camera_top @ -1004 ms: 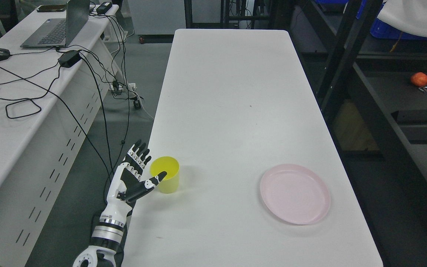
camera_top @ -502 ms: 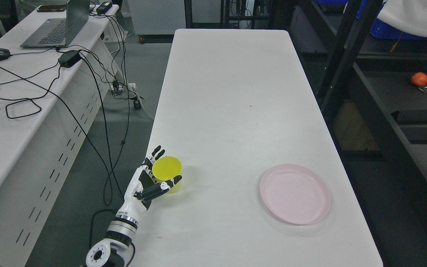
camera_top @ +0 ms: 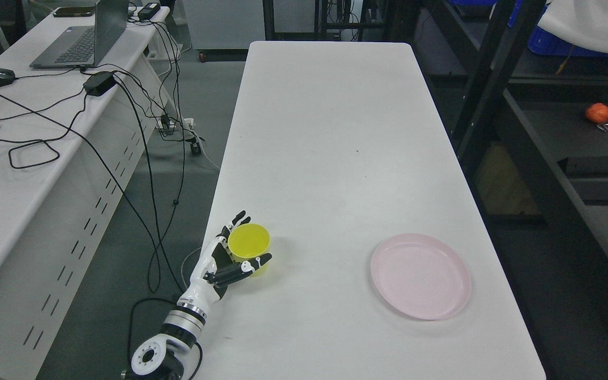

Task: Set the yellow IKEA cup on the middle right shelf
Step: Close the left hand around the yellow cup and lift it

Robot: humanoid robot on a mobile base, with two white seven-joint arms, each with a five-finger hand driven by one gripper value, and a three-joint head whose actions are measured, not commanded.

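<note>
Where the long white table [camera_top: 335, 158] meets its left edge, you see the left hand [camera_top: 225, 261] still open around the upright yellow plastic cup [camera_top: 249, 247], thumb in front, well left of the round pink plate [camera_top: 420, 276].

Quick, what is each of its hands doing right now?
Left hand: still open around the yellow cup, which stands on the white table.
Right hand: not in view.

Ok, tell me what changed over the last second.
The left hand moved right, onto the table edge, and came, still open, around the yellow cup, fingers behind it and thumb in front. The cup shifted slightly right with it. The pink plate and the white table stayed as they were.
</note>
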